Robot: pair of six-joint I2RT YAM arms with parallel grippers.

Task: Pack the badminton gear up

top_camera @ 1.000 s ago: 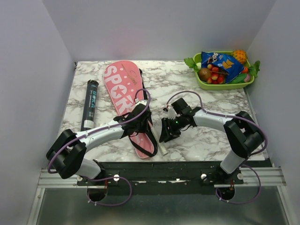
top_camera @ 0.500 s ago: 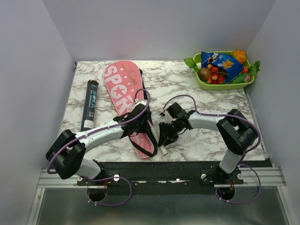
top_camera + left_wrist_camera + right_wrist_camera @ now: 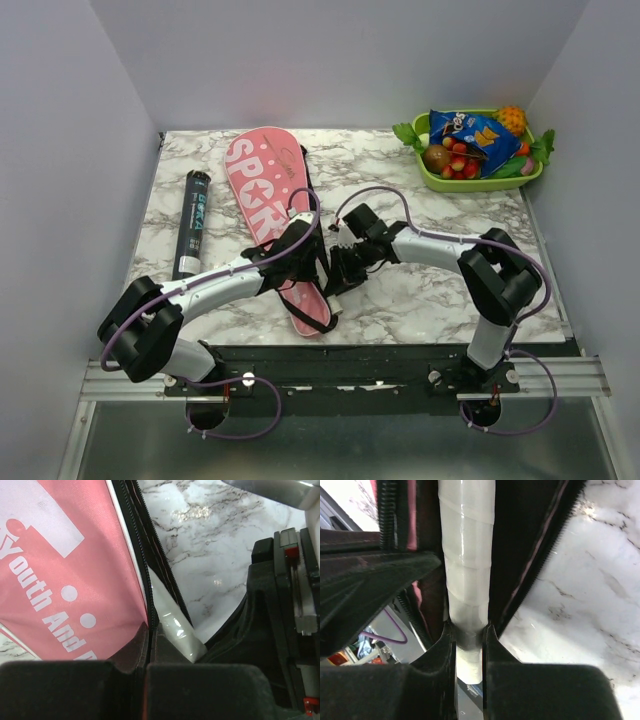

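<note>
Right hand (image 3: 468, 630) pinches racket handle (image 3: 467, 545) protruding from bag (image 3: 75, 580).

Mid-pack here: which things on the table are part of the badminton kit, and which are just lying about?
Part of the job:
- pink racket bag
- white racket handle, in the bag's open zip
- dark tube

Just lying about:
- green tray
- blue snack bag and fruit in it

Pink bag (image 3: 262, 190), white handle (image 3: 467, 555) protruding, tube (image 3: 193, 222) left
</note>
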